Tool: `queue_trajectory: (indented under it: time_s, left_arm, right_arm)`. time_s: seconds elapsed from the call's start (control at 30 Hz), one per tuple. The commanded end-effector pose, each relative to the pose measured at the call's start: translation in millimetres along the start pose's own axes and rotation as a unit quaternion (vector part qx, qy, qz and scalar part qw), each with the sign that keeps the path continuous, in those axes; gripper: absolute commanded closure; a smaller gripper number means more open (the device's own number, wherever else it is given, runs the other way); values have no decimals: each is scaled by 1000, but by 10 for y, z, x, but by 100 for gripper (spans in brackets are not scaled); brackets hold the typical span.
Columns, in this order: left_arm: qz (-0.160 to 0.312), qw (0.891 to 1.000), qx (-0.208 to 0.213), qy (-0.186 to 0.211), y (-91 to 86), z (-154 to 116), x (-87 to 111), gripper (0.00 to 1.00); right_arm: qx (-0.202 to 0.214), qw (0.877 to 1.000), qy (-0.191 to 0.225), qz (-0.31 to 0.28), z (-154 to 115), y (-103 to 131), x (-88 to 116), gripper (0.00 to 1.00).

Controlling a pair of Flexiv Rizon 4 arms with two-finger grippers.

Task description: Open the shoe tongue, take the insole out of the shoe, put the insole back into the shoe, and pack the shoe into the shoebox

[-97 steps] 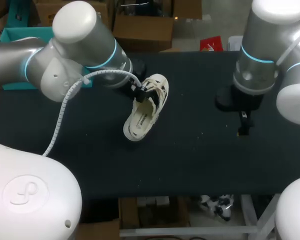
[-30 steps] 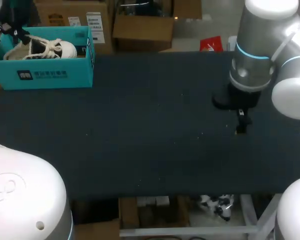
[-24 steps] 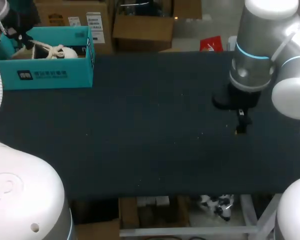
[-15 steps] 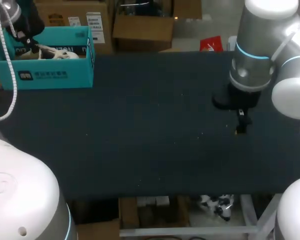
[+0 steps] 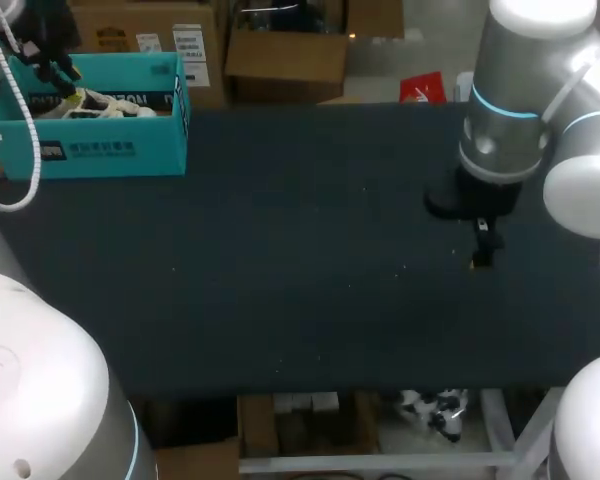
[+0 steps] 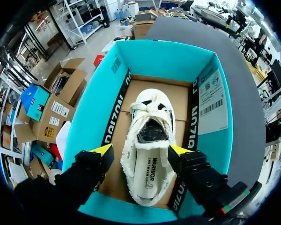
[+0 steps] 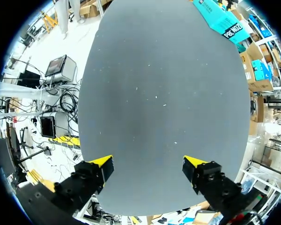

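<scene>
Left gripper (image 6: 140,152) open, yellow tips either side of the heel end of the shoe (image 6: 150,112). Shoe lies flat inside the shoebox (image 6: 91,117), toe toward the far wall, gaps to both side walls. Box sits upper left of the head frame, at the table (image 5: 300,250) edge. Right gripper (image 7: 150,164) open over the table, right of centre, well apart from the box.

Robotics lab: robot arm (image 5: 510,110) over dark table (image 5: 300,250)
</scene>
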State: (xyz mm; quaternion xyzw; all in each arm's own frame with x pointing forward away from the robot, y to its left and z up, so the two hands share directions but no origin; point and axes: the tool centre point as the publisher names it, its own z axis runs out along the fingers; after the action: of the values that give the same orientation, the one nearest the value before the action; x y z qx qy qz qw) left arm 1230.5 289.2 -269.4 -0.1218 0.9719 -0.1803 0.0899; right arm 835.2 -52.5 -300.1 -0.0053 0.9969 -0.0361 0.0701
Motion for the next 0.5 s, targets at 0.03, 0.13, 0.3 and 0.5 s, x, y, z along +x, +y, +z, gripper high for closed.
queue_trajectory:
  time_s: [0.03,0.13,0.3,0.5]
  left_arm:
    - [15,999,-28,-23,-158,-423,337,0]
    - [20,998,-38,-34,-224,-547,505,0]
    - [33,996,-61,-50,-302,-675,808,0]
    - [48,990,-111,-75,-321,-732,1073,0]
  right_arm:
    - [1,1000,1,0,-5,2,-2,0]
    - [1,1000,1,0,-5,2,-2,0]
    - [1,1000,1,0,-5,2,-2,0]
    - [1,1000,1,0,-5,2,-2,0]
